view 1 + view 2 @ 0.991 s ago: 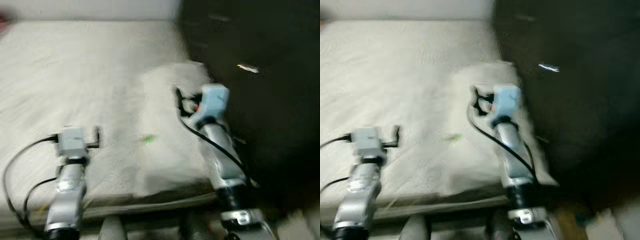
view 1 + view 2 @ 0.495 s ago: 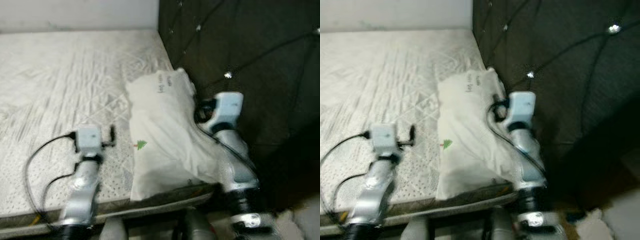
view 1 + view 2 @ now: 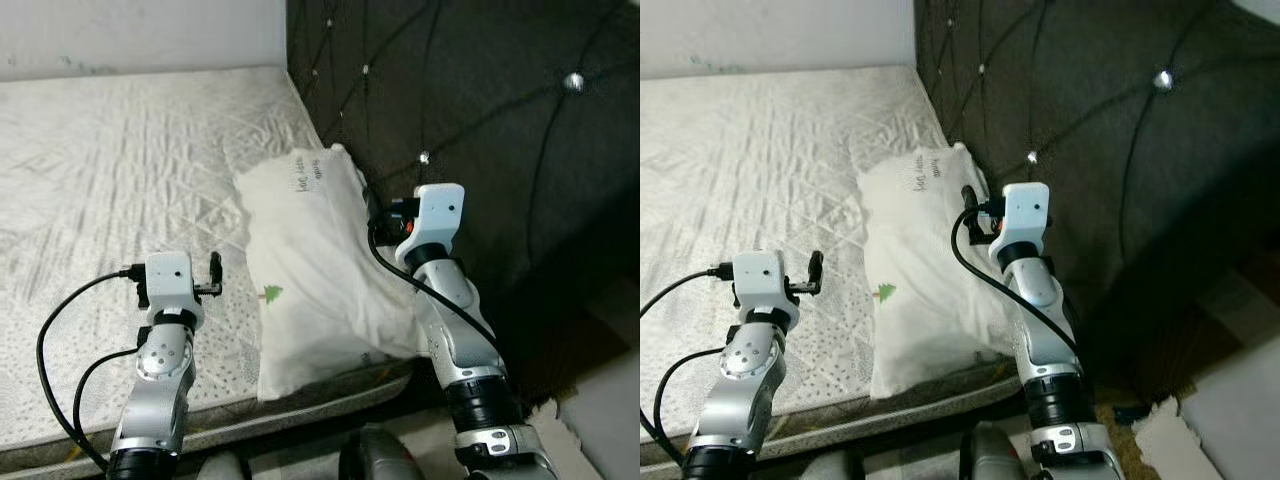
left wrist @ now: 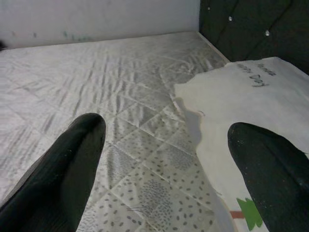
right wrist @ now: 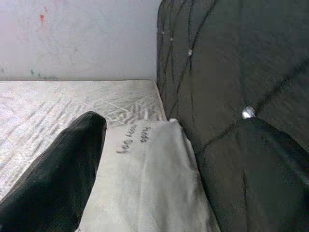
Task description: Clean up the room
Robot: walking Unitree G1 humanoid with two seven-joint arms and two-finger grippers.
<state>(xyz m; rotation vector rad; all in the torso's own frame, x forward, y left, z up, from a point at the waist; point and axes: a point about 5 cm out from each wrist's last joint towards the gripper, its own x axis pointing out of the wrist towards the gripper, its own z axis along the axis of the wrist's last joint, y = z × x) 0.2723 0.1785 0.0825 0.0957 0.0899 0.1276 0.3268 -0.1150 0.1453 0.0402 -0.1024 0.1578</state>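
The right gripper stood wide open with nothing between its jaws, just above the pillow. The pillow lay on the mattress against the dark headboard, its long axis running from 6 to 12 o'clock. The left gripper, also wide open, had the pillow at its 2 o'clock, so the right arm was nearer. The left wrist view showed the pillow's small green tree print.
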